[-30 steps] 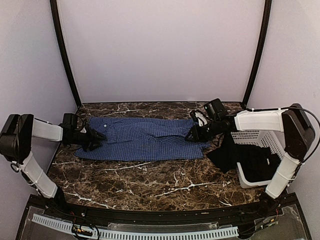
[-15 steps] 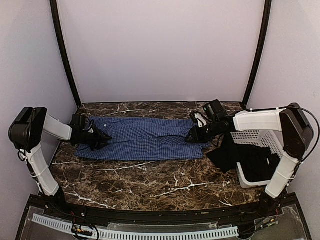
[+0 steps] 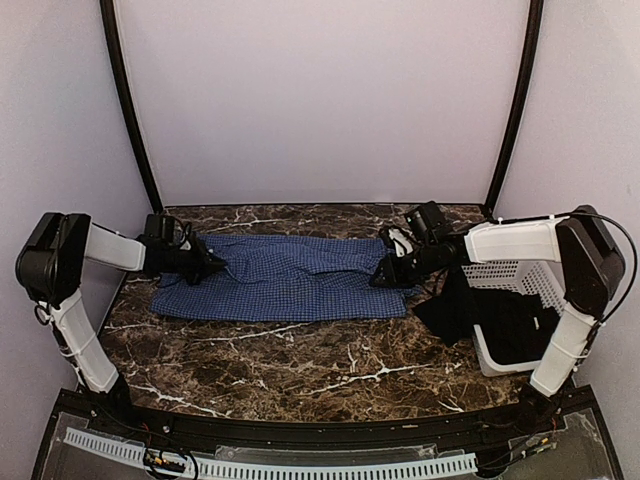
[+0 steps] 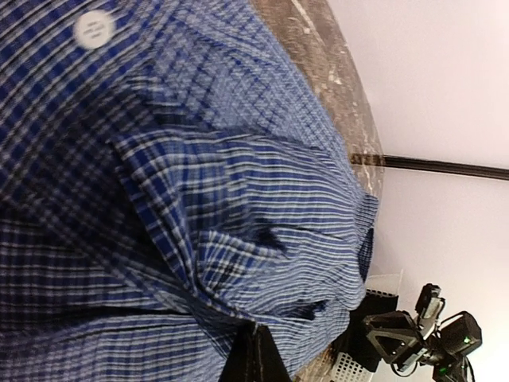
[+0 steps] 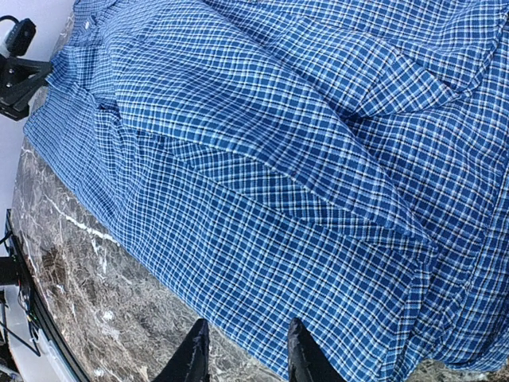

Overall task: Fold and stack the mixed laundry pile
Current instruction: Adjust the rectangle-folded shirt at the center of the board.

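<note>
The blue-and-white checked shirt [image 3: 290, 280] lies spread flat across the back of the marble table. My left gripper [image 3: 213, 267] is at its left end, shut on a bunched fold of the shirt [image 4: 238, 199], with both fingers pressed together [image 4: 254, 334]. My right gripper [image 3: 385, 275] stands open at the shirt's right end, low over the cloth edge [image 5: 302, 143], with nothing between its fingertips [image 5: 246, 354]. The black garment [image 3: 480, 310] hangs out of the basket onto the table on the right.
A white perforated basket [image 3: 505, 272] stands upright at the right edge, beneath my right arm. Dark marble table top [image 3: 300, 365] extends in front of the shirt. Black frame posts [image 3: 130, 130] stand at the back corners.
My left gripper has slid right and back onto the shirt's left end and closed on the cloth. The right gripper has hardly moved.
</note>
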Controlling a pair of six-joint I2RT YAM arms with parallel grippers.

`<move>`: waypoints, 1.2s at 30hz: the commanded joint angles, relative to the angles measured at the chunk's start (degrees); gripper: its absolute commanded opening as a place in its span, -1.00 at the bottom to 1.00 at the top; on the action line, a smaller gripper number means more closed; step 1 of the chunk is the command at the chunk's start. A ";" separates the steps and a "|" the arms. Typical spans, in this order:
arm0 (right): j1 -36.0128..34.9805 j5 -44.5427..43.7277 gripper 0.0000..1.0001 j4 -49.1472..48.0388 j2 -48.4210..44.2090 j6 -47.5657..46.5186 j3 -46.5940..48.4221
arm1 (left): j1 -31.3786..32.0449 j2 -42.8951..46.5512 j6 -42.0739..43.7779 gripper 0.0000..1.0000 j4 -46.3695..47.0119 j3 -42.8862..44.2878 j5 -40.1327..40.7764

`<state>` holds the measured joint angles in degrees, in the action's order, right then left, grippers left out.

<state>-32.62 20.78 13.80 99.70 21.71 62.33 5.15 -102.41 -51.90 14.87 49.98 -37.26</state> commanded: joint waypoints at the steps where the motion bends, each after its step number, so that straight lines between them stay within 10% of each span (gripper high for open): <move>1: -0.50 0.29 -0.39 -1.53 0.25 0.33 -1.05 | 1.55 7.79 -2.19 -1.00 -2.95 5.61 -1.97; 10: -0.46 -0.37 -0.39 -0.70 -0.71 0.03 -0.89 | 1.94 11.09 -5.05 -1.00 -9.01 14.30 -5.52; 31: -0.51 -1.31 -0.40 0.58 -2.33 -0.05 -1.40 | -2.35 16.99 4.66 -1.00 -21.92 2.55 1.44; 36: -0.69 -1.83 -0.40 1.54 -2.61 0.08 -1.12 | -2.77 15.58 8.50 -0.65 -26.90 2.46 6.24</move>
<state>-32.62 19.51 14.39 98.32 21.56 61.06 2.79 -87.13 -47.79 -7.05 53.41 -35.40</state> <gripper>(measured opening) 0.300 0.084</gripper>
